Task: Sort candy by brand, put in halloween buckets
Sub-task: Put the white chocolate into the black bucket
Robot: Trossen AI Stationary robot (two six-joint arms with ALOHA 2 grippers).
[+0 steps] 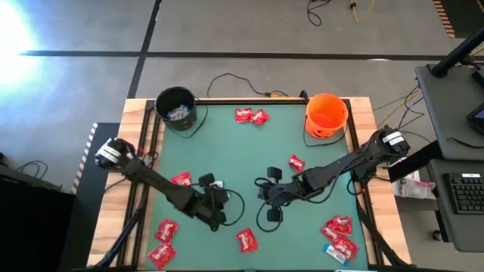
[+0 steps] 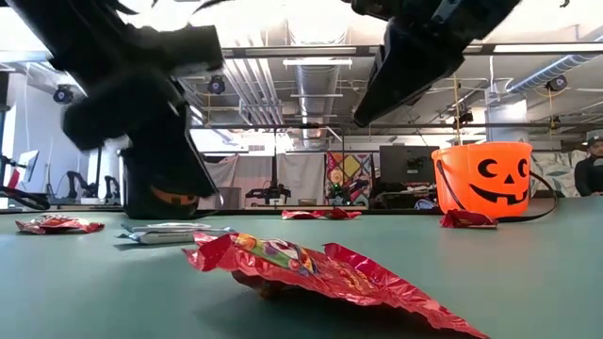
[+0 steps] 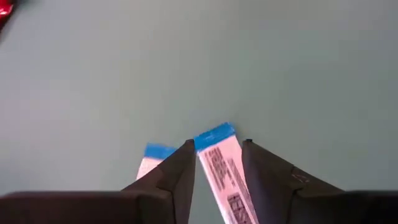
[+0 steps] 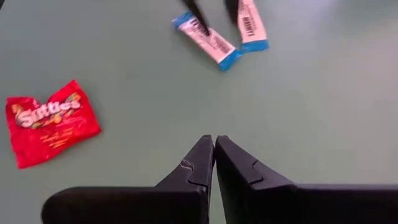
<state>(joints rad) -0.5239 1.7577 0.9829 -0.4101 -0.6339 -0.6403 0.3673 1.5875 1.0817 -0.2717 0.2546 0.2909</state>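
In the high view the left hand [image 1: 214, 202] hides what lies under it, and the low view shows both arms only as dark blurs overhead. The left wrist view settles it: the left hand's fingers [image 3: 180, 177] stand partly apart on either side of a white-and-blue bar [image 3: 224, 171] on the green bench [image 1: 227, 151]; whether they press it I cannot tell. A second bar [image 3: 154, 160] lies just beside, partly behind one finger. The right hand [image 4: 214, 149], fingers together and empty, hovers near bench centre, with a red packet [image 4: 51, 121] at about its 1 o'clock. On the bench, the black bucket [image 1: 177, 107] sits at 11 o'clock, something pale inside that I cannot make out; the orange bucket [image 1: 327, 115] is at 1 o'clock. More red packets lie at 12, 7, 6 and 5 o'clock.
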